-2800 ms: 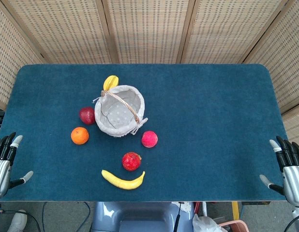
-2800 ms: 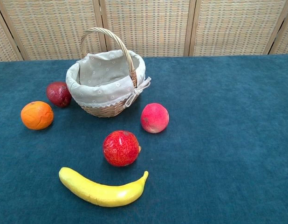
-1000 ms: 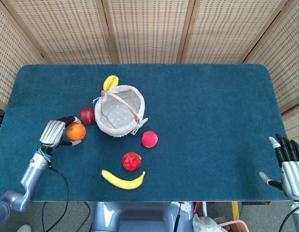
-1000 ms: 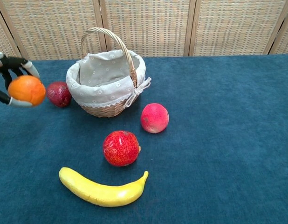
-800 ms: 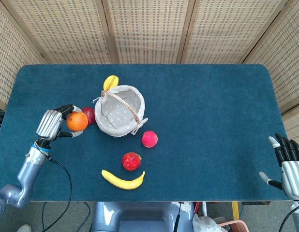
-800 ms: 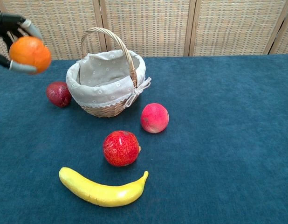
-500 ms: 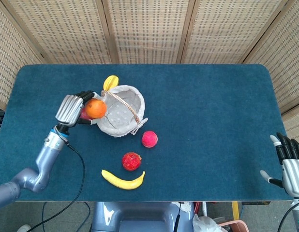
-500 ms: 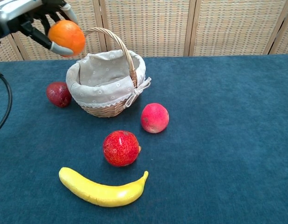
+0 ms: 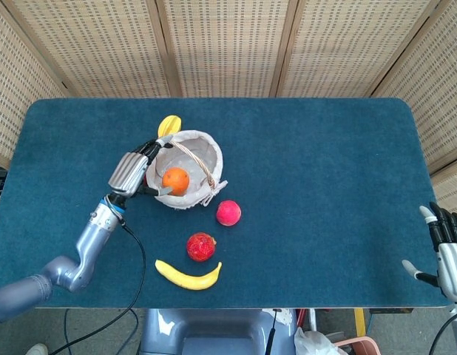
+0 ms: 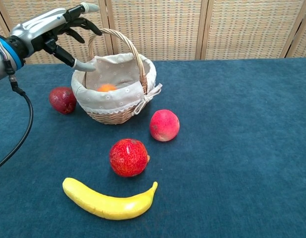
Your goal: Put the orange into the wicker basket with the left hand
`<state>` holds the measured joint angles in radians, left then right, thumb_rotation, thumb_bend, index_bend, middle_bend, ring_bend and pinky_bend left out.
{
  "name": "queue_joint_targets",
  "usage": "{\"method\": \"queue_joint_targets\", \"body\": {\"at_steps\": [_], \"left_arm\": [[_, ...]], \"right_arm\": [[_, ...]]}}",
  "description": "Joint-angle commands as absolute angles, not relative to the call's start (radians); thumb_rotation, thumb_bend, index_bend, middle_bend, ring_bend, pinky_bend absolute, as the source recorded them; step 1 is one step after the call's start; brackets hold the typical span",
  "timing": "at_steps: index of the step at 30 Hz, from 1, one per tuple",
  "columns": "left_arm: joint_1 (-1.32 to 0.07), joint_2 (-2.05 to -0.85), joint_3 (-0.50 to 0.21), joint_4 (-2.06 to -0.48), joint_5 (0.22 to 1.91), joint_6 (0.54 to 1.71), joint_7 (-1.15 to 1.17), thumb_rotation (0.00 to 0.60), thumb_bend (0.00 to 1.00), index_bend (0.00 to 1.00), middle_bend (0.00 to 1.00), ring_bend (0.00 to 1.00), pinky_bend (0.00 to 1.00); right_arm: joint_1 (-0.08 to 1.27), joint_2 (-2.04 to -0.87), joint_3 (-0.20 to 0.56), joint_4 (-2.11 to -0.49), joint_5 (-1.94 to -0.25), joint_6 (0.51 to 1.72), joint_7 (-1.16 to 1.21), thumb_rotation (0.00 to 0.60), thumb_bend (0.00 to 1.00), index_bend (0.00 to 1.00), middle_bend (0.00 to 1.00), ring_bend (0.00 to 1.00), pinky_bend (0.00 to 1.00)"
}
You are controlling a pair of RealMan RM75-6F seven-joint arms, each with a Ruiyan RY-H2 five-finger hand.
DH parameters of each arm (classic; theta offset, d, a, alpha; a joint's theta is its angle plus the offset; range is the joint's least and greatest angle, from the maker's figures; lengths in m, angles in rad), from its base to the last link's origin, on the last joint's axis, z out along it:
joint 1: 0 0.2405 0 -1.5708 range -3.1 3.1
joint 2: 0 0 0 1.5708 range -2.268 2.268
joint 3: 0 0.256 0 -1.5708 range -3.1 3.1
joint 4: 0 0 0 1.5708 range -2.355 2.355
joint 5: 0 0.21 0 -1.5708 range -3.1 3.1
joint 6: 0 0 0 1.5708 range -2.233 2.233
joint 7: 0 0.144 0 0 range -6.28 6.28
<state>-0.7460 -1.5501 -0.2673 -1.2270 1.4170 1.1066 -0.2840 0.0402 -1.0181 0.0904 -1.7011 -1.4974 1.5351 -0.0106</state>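
orange [image 9: 175,180] in wicker basket [image 9: 209,151], beside left hand [image 9: 134,172] (fingers spread)

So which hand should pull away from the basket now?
The left hand. It is open over the wicker basket, and the orange already sits inside. The right hand is far off at the table edge.

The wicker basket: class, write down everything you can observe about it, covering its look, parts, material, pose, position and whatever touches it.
The wicker basket is round, woven of tan wicker, with an arched handle and a pale dotted cloth liner folded over the rim and tied in a bow at the side. It stands upright on the blue table. The orange lies inside it. The left hand hovers open over its left rim, one fingertip at the liner's edge. A dark red fruit sits just left of it.
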Motion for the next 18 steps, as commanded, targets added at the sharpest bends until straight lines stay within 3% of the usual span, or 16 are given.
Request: {"method": "queue_joint_targets", "body": {"at_steps": [1, 9, 14, 18], "left_arm": [[-0.72, -1.508, -0.253, -1.271, 1.431, 1.139, -0.3, 0.6, 0.0, 0.0, 0.04, 0.1, 0.19], [-0.574, -1.345, -0.232, -1.422, 1.478, 1.348, -0.381, 0.6, 0.0, 0.0, 0.03, 0.1, 0.2], [-0.453, -1.218, -0.167, -1.543, 1.392, 1.359, -0.23, 0.6, 0.0, 0.0, 0.0, 0.0, 0.01], [-0.354, -1.152, -0.115, -1.659, 1.305, 1.405, -0.031, 0.6, 0.0, 0.0, 0.0, 0.0, 0.0]], "right_arm": [[0.038, -1.016, 0.088, -1.705, -1.505, 1.541, -0.01, 0.6, 0.0, 0.0, 0.0, 0.0, 0.0], [0.03, -1.009, 0.079, -1.716, -1.53, 1.559, -0.001, 0.6, 0.0, 0.0, 0.0, 0.0, 0.0], [0.026, -1.006, 0.073, -1.721, -1.546, 1.566, 0.001, 0.6, 0.0, 0.0, 0.0, 0.0, 0.0], [0.025, -1.005, 0.069, -1.723, -1.554, 1.569, -0.001, 0.6, 0.0, 0.0, 0.0, 0.0, 0.0]]}}
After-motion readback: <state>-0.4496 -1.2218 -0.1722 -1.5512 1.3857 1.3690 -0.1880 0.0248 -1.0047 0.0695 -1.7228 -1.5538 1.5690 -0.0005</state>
